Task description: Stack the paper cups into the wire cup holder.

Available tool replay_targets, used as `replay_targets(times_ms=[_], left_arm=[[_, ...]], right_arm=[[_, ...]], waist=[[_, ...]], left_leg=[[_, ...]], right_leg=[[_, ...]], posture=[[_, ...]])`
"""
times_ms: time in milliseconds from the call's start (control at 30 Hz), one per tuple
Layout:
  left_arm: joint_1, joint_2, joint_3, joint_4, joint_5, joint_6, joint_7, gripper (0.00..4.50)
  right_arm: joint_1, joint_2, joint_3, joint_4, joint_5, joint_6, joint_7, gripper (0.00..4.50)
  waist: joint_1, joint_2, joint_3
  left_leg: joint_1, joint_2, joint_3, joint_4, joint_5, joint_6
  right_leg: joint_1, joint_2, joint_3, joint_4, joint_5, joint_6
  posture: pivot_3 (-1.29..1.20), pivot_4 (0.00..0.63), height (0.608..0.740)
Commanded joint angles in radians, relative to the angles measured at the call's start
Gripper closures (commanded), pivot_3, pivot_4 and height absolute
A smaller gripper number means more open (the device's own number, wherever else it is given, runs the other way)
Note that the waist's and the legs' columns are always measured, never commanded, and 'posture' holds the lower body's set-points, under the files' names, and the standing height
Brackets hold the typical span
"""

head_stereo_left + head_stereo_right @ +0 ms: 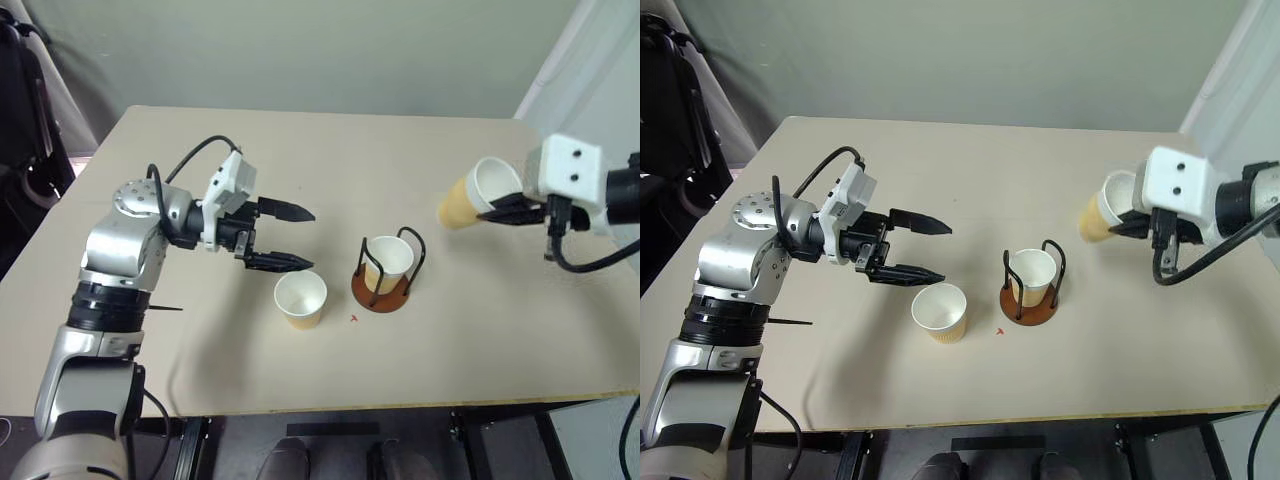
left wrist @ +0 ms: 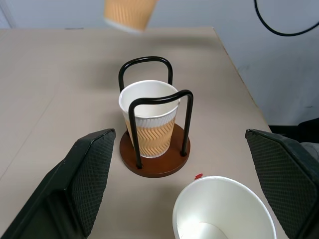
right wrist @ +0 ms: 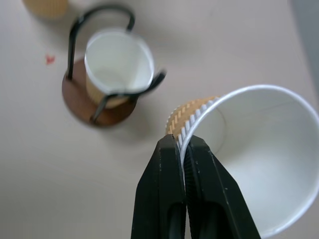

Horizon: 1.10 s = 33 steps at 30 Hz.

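Loose cup (image 1: 300, 299) sat at half past eight off the wire cup holder (image 1: 388, 272), one cup (image 1: 388, 262) nested; my right gripper (image 1: 508, 211) pinched the third cup (image 1: 478, 193) aloft, left gripper (image 1: 290, 237) jaws spread.

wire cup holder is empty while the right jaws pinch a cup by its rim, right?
Not quite: the wire cup holder already has one paper cup standing in it, as the left wrist view shows. The right gripper does pinch another cup by its rim.
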Motion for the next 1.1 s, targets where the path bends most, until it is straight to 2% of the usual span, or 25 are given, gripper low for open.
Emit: replay_targets(times_ms=[33,300,567,1100], left_arm=[[-0.012,0.003,0.001,-0.026,-0.002,-0.008,-0.002,0.00],[-0.017,-0.002,0.000,-0.020,0.001,-0.013,0.001,0.00],[-0.013,-0.007,0.005,-0.028,0.004,-0.009,0.012,0.00],[-0.010,0.012,0.015,-0.041,0.001,-0.002,0.028,0.00]], right_arm=[[-0.108,0.026,-0.008,-0.079,0.074,0.060,-0.002,4.43],[-0.153,0.103,0.054,-0.177,0.144,0.153,-0.028,4.43],[-0.107,0.109,0.150,-0.158,0.056,0.062,-0.028,4.43],[-0.028,0.113,0.212,-0.151,-0.033,-0.030,0.001,4.43]], waist=[[-0.002,0.000,0.000],[-0.002,0.000,0.000],[-0.003,0.000,0.000],[-0.003,0.000,0.000]], left_leg=[[0.000,0.000,0.000,0.000,0.000,0.000],[0.000,0.000,-0.001,0.000,0.000,0.000],[0.000,0.000,-0.001,0.000,0.000,0.000],[-0.001,0.000,-0.001,0.000,0.000,0.000]], right_leg=[[0.000,0.000,0.000,0.000,0.000,0.000],[-0.001,0.000,-0.001,0.000,0.000,-0.001],[-0.001,0.000,0.000,0.000,-0.001,-0.001],[-0.001,-0.001,0.000,0.000,-0.001,-0.001]], posture=[[0.00,0.150,0.740],[0.00,0.150,0.740],[0.00,0.150,0.740],[0.00,0.150,0.740]])
